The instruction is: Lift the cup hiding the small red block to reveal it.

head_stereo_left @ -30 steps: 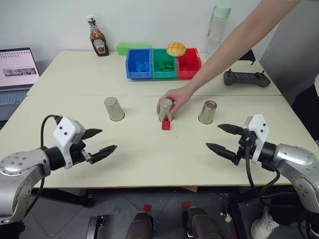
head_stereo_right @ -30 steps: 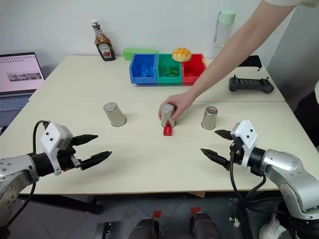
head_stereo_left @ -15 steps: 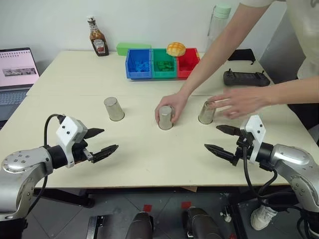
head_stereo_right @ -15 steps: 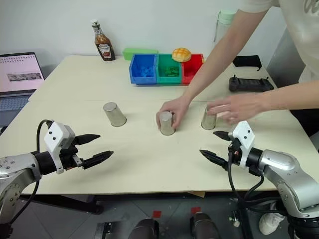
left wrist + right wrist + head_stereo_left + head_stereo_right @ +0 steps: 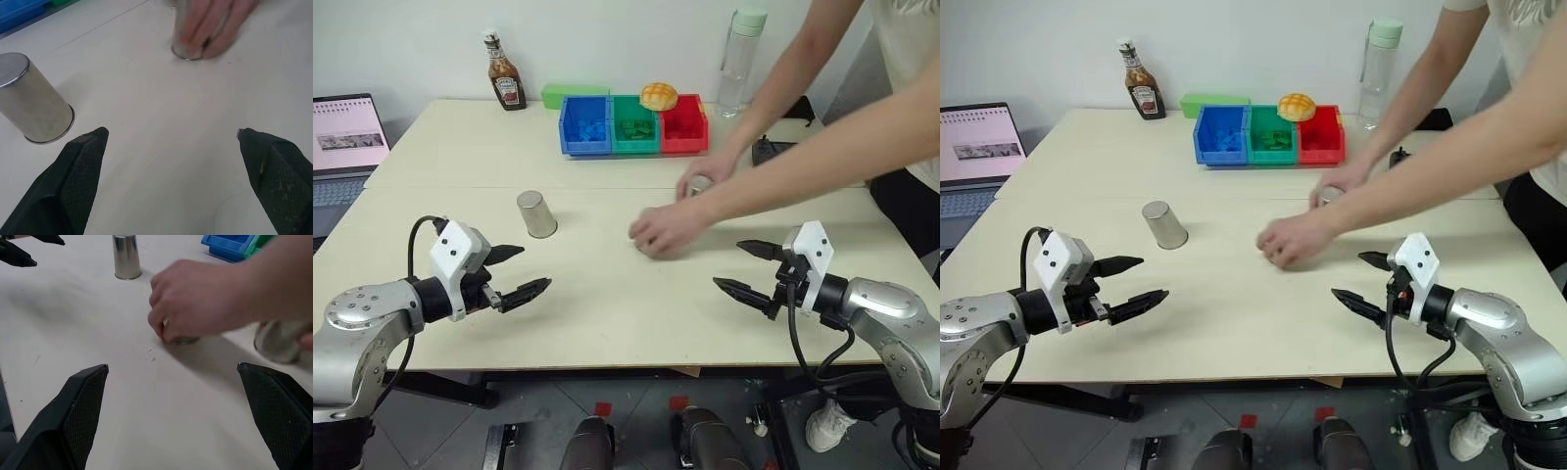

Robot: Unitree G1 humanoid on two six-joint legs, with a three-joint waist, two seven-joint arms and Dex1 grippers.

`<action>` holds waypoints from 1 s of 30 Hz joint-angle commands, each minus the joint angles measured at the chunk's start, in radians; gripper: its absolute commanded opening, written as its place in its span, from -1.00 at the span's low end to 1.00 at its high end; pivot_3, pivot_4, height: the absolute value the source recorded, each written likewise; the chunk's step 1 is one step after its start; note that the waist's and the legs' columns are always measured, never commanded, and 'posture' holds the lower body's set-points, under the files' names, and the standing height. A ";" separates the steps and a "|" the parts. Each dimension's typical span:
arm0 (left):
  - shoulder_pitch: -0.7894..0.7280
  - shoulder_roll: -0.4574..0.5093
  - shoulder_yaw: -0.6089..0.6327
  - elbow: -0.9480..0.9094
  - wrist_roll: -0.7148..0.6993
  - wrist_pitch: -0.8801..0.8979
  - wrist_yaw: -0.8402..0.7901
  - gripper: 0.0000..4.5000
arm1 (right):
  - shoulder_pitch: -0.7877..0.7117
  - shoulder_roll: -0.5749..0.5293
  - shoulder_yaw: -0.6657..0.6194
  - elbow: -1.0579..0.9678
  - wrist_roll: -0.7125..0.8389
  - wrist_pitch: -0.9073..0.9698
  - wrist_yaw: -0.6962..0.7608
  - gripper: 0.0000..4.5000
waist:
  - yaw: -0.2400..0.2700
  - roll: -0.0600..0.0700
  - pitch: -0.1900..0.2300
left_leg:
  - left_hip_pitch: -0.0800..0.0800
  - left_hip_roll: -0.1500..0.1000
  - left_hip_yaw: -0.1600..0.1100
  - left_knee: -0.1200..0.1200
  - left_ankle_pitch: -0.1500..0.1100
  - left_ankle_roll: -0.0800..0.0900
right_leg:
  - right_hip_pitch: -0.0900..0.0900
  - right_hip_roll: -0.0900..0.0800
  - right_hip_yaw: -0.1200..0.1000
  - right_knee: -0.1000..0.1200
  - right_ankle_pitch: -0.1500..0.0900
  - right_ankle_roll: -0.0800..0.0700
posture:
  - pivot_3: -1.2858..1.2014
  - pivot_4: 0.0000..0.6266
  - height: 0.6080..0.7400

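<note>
One silver cup stands alone, upside down, on the left of the table. A person's hand covers a second cup at mid-table. The person's other hand holds a third cup farther back and to the right. The small red block is hidden. My left gripper is open above the table's near left, short of the lone cup. My right gripper is open at the near right, close to the person's forearm. Both hold nothing.
Blue, green and red bins sit at the back with a yellow bun. A ketchup bottle, a green box and a clear bottle also stand there. A laptop is far left. A black controller lies behind the arms.
The person set the middle cup over the red block, then put a second hand on the right cup. Both cups are now sliding, the middle one toward the back. My grippers stayed put.
</note>
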 commanded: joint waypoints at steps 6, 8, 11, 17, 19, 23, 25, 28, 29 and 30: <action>-0.020 0.011 -0.009 -0.010 0.007 -0.027 -0.029 1.00 | -0.050 0.045 0.031 -0.025 -0.013 0.021 -0.059 0.99 | 0.000 0.000 0.000 | 0.000 0.000 0.000 0.000 0.000 0.000 | 0.000 0.000 0.000 0.000 0.000 0.000 | 0.03 -0.52 1.00; -0.022 0.010 -0.012 -0.010 0.009 -0.031 -0.033 1.00 | -0.050 0.055 0.031 -0.024 -0.017 0.021 -0.077 0.99 | 0.000 0.000 0.000 | 0.000 0.000 0.000 0.000 0.000 0.000 | 0.000 0.000 0.000 0.000 0.000 0.000 | 0.03 -0.52 1.00; -0.027 0.008 -0.012 -0.011 0.003 -0.031 -0.035 1.00 | -0.051 0.070 0.024 -0.026 -0.011 0.037 -0.104 0.99 | 0.000 0.000 0.000 | 0.000 0.000 0.000 0.000 0.000 0.000 | 0.000 0.000 0.000 0.000 0.000 0.000 | 0.03 -0.52 1.00; -0.048 0.030 -0.019 -0.043 -0.048 0.001 -0.082 1.00 | -0.073 0.130 0.017 -0.007 -0.024 0.080 -0.204 0.99 | 0.000 0.000 0.000 | 0.000 0.000 0.000 0.000 0.000 0.000 | 0.000 0.000 0.000 0.000 0.000 0.000 | 0.03 -0.52 1.00; -0.059 0.045 -0.028 -0.061 -0.063 0.018 -0.104 1.00 | -0.098 0.138 0.063 0.029 -0.120 0.060 -0.268 0.99 | -0.002 0.000 0.000 | 0.000 0.000 0.000 0.000 0.000 0.000 | 0.000 0.000 0.000 0.000 0.000 0.000 | 0.03 -0.52 1.00; -0.081 0.085 -0.041 -0.116 -0.109 0.069 -0.139 1.00 | -0.168 0.225 0.046 0.139 -0.185 0.057 -0.394 0.99 | -0.003 0.000 0.000 | 0.000 0.000 0.000 0.000 0.000 0.000 | -0.001 0.000 0.000 0.000 0.000 0.000 | 0.03 -0.52 1.00; -0.093 0.096 -0.051 -0.134 -0.123 0.084 -0.148 1.00 | -0.196 0.250 0.042 0.182 -0.200 0.058 -0.412 0.99 | -0.002 0.001 0.000 | -0.001 0.000 0.000 0.000 0.000 0.000 | -0.001 0.000 0.000 0.001 0.000 0.000 | 0.03 -0.52 1.00; -0.141 0.104 -0.109 -0.146 -0.100 0.062 -0.164 1.00 | -0.273 0.303 0.029 0.306 -0.214 0.039 -0.440 0.99 | -0.003 0.001 0.000 | -0.001 0.000 0.000 -0.001 0.000 0.000 | -0.002 0.000 0.000 0.001 0.000 -0.001 | 0.03 -0.52 1.00; -0.152 0.105 -0.123 -0.146 -0.091 0.056 -0.166 1.00 | -0.292 0.311 0.028 0.339 -0.220 0.031 -0.442 0.99 | -0.003 0.001 0.000 | -0.001 0.000 0.001 -0.001 0.000 0.000 | -0.002 0.000 0.000 0.001 0.000 0.000 | 0.03 -0.52 1.00; -0.161 0.103 -0.137 -0.146 -0.083 0.051 -0.165 1.00 | -0.311 0.319 0.028 0.377 -0.228 0.016 -0.442 0.99 | -0.003 0.001 0.000 | -0.001 0.000 0.001 -0.001 0.000 0.000 | -0.002 0.000 0.001 0.001 0.000 0.000 | 0.03 -0.52 1.00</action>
